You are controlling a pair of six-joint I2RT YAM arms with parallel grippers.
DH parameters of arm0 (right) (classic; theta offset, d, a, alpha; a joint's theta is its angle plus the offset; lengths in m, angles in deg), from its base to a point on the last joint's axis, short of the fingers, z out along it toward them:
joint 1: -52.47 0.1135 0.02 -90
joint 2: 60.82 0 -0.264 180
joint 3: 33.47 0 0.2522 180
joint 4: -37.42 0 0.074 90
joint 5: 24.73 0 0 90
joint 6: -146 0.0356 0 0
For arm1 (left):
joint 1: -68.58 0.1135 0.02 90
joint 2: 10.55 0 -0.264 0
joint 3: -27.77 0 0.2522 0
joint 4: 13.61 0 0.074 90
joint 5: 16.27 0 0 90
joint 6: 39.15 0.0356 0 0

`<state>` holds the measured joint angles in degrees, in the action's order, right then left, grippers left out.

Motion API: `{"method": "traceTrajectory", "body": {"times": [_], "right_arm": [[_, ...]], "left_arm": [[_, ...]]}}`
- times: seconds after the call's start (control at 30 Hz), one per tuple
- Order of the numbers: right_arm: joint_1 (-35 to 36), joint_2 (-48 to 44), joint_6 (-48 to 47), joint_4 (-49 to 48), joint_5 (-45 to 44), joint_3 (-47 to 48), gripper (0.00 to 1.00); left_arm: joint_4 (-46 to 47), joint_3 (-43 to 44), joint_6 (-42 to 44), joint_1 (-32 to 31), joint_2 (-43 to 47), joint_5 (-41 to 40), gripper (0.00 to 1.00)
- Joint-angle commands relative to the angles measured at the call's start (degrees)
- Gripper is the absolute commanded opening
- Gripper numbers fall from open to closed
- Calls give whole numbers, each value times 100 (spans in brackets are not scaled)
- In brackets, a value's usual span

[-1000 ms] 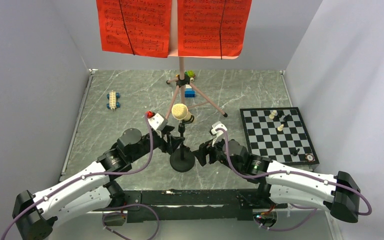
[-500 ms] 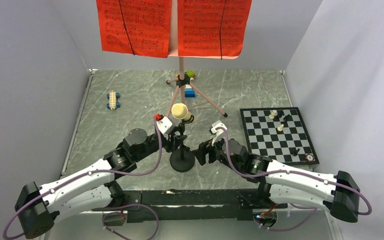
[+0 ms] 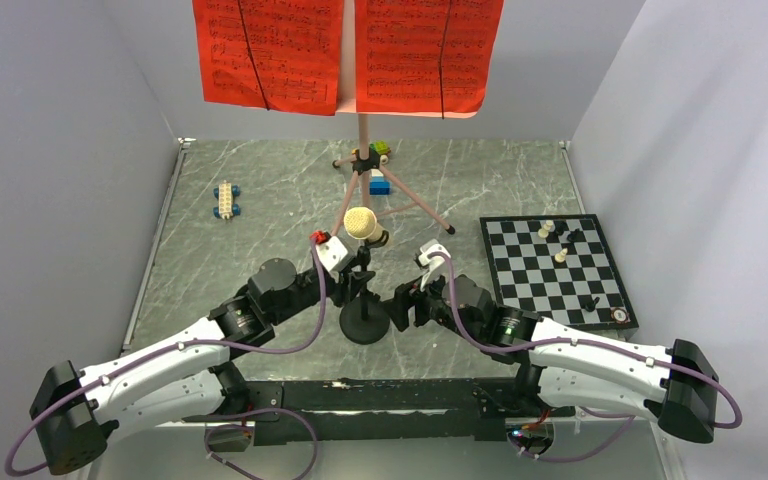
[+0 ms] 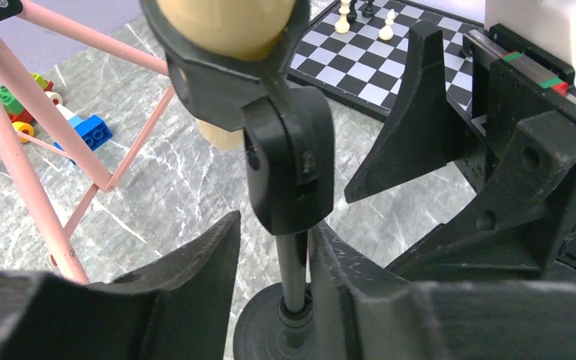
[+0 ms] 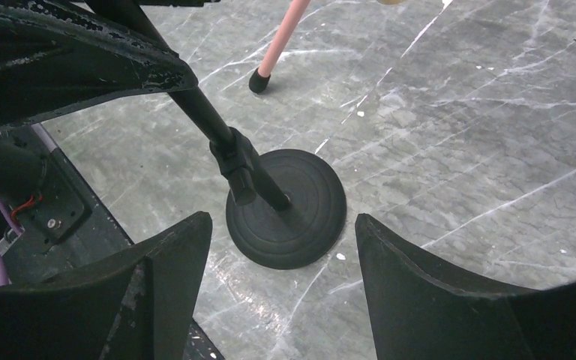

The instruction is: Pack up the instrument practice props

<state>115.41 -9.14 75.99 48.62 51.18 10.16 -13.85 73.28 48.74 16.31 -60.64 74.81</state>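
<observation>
Jaws of the left gripper [image 4: 276, 225] straddle the post of the mic stand [image 3: 365, 322], not yet clamped, apparently to steady it. The stand sits near-centre on the table [image 3: 260, 230], with the beige microphone [image 3: 360, 222] clipped on top. Jaws of the right gripper [image 5: 281, 217] gape empty, facing its base.

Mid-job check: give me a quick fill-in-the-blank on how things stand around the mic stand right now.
A beige foam-headed ____ is clipped atop the small black mic stand.
The left gripper straddles that stand's pole; the right gripper stands ____ near its round base.
The pink music stand carries two ____ sheet-music pages.
The chessboard lies on the ____ arm's side.
Missing: microphone; open; red; right.
</observation>
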Motion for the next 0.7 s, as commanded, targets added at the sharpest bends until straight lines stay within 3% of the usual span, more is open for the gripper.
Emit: {"method": "traceTrajectory", "body": {"times": [0.0,0.3,0.67], "right_arm": [[-10,11,56,-16,125,194,75],[-8,-47,-22,-73,357,144,75],[-91,399,-197,-63,608,349,73]], "left_arm": [[268,154,28,-41,120,-91,46],[382,239,-34,-64,137,-91,47],[383,73,-42,-89,143,-91,8]]}}
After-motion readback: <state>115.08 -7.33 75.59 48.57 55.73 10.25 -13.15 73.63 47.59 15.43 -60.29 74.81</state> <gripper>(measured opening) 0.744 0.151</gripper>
